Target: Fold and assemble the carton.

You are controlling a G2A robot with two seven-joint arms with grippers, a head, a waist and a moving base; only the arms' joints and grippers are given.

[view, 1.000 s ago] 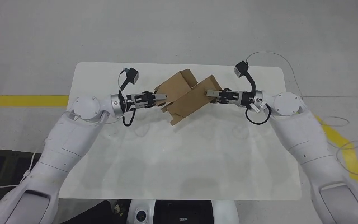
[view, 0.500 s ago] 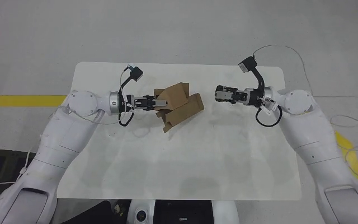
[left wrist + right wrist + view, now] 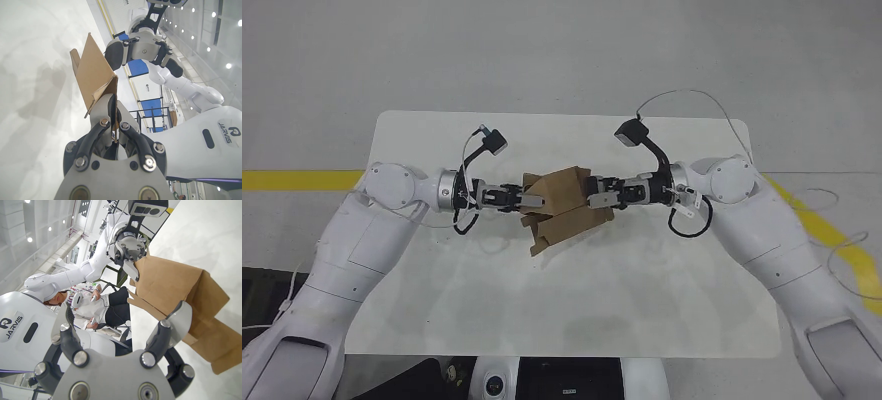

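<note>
You're mid-fold: your left claw (image 3: pixel 533 198) pinches an edge of the half-opened carton (image 3: pixel 564 196) over the middle of the bench (image 3: pixel 642 300), your right claw (image 3: pixel 598 197) gapes wide at its other side, so next it likely needs to grip a panel there.

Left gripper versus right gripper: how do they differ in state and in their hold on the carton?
The left gripper is shut, while the right gripper is open wide. The left gripper clamps a panel edge of the carton; the right gripper holds nothing and only lies alongside the carton's wall. Both meet the carton from opposite sides, facing each other above the table.
</note>
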